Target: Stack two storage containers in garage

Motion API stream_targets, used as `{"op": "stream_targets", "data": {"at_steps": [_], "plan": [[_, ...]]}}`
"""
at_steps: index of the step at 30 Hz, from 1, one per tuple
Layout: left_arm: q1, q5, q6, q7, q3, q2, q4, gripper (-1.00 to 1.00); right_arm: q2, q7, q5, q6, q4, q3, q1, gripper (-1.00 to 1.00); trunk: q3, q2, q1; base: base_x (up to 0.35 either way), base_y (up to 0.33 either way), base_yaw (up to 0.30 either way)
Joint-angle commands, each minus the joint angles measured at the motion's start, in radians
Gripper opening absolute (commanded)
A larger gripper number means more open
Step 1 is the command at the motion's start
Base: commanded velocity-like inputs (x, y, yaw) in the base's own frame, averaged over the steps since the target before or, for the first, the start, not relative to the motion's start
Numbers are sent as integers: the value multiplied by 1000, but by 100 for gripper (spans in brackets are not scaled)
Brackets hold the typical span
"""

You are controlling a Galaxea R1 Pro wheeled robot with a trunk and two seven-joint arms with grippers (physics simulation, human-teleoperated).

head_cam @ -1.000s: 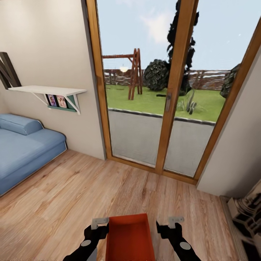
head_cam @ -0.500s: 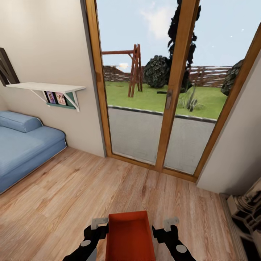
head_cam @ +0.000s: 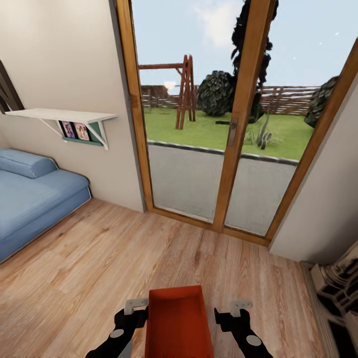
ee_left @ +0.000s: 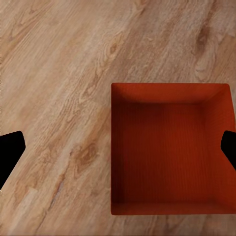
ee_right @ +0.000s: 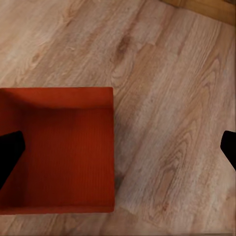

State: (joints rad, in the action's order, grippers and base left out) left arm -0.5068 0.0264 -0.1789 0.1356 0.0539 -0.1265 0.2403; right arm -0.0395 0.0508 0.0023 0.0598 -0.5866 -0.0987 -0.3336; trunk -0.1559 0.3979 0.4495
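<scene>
One orange-red open-topped storage container (head_cam: 176,323) sits low in the head view between my two arms, over the light wood plank floor (head_cam: 99,258) of the living room. My left gripper (head_cam: 140,313) is beside its left wall and my right gripper (head_cam: 229,314) is a little off its right wall. In the left wrist view the left gripper (ee_left: 118,150) is open, its dark fingertips (ee_left: 10,152) far apart, one over the container (ee_left: 169,147). In the right wrist view the right gripper (ee_right: 118,150) is open too, straddling the container's (ee_right: 59,147) side wall. I cannot tell if either touches it.
Wood-framed glass doors (head_cam: 233,129) stand straight ahead with a garden behind them. A blue sofa (head_cam: 30,199) and a white wall shelf (head_cam: 59,117) are at the left. A plain wall (head_cam: 323,209) and a pale carved object (head_cam: 338,293) close off the right.
The view has shifted slightly, so the camera moved. My right gripper drew in toward the container half a second ago and now stands farther out again. The left gripper keeps its place.
</scene>
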Motion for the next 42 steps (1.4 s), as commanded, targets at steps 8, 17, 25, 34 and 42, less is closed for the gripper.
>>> {"op": "stream_targets", "data": {"at_steps": [8, 17, 25, 34, 42], "plan": [[-1, 3, -4, 1, 5, -3, -2, 100, 1, 4, 1, 2, 1, -2, -1, 100, -14, 2, 0, 0, 0, 0], [-1, 3, -5, 1, 4, -4, -1, 100, 1, 4, 2, 2, 1, -3, -1, 100, -28, 2, 0, 0, 0, 0], [-1, 3, -5, 1, 4, -4, -2, 100, 0, 4, 2, 2, 1, -3, -1, 100, -41, 2, 0, 0, 0, 0], [-1, 3, -5, 1, 4, -4, -1, 100, 1, 4, 2, 2, 1, -4, -1, 100, -55, 2, 0, 0, 0, 0], [-1, 3, -5, 1, 4, -4, -1, 100, 0, 4, 2, 2, 1, -4, -1, 100, -81, 30, 16, 0, 0, 0]]}}
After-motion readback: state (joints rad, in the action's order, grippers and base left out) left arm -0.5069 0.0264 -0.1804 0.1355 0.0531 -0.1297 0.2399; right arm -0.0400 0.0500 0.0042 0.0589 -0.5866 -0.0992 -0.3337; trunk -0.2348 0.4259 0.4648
